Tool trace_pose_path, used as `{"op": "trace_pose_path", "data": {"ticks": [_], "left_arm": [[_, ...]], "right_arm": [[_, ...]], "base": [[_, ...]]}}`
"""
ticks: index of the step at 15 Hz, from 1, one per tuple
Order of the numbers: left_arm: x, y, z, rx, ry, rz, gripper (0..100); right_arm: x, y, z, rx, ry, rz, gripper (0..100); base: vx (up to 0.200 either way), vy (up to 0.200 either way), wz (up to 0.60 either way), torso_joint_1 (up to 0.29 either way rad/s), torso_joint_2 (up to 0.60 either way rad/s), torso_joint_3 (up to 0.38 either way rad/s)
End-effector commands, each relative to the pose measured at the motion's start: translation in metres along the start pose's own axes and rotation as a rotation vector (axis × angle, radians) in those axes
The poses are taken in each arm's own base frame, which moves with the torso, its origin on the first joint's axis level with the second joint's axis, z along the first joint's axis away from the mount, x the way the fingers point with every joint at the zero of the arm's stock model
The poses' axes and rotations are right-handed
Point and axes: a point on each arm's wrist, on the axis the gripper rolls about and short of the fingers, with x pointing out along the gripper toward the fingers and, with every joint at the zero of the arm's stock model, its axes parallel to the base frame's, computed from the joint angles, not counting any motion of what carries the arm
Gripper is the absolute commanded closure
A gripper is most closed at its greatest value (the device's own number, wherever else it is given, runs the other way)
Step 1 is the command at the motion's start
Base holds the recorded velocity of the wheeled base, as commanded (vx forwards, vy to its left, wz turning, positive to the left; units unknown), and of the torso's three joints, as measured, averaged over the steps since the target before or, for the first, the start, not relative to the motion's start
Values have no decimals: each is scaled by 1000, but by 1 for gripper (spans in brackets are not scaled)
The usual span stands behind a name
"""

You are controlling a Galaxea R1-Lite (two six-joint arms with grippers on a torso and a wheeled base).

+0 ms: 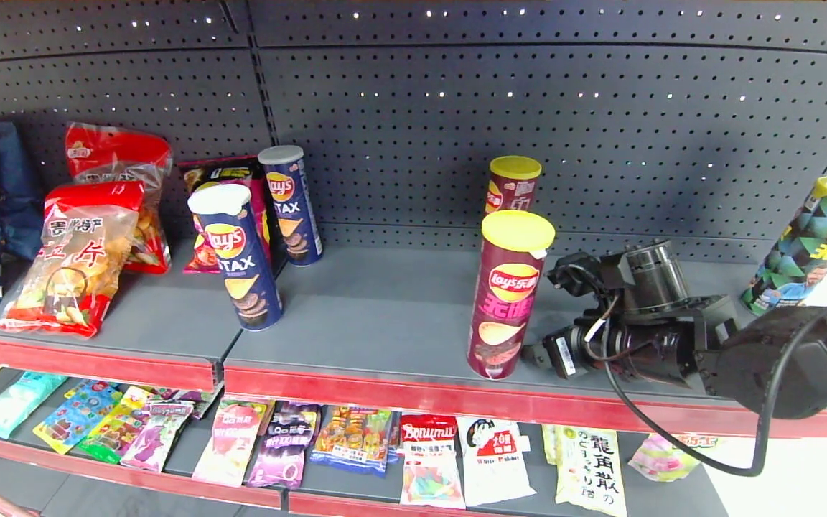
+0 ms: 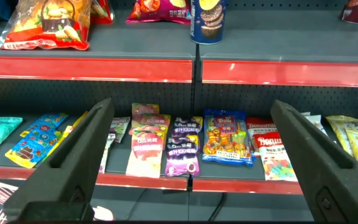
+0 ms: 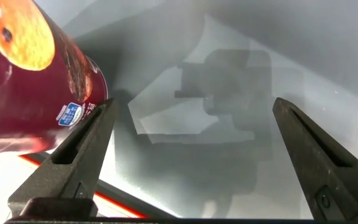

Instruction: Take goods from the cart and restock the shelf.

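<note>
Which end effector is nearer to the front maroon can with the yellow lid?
Right. The right end effector is open on the shelf, directly beside the maroon can; the left end effector is open, well away and lower, facing the candy bags below.

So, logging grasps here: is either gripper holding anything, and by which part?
Nothing is held. The right gripper is open next to the maroon can standing on the shelf; the left gripper is open, empty.

Maroon chip can [image 1: 510, 294] on the shelf [image 1: 385, 309]
Upright, yellow-lidded (twin can [image 1: 512, 185] behind), near the red front edge.
</note>
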Motion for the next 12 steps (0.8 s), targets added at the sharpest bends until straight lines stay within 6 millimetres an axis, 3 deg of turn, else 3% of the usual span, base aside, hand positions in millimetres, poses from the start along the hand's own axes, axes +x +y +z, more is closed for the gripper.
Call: {"op": "trace_pose_path", "data": {"ticks": [1, 12], "left_arm": [[0, 0, 0, 0, 2, 0, 0], [0, 0, 0, 0, 2, 0, 0]], "right_arm": [[0, 1, 1, -2, -3, 3, 0], [2, 2, 3, -4, -7, 4, 0]], "base": [[0, 0, 0, 0, 0, 0], [0, 0, 0, 0, 0, 0]]}}
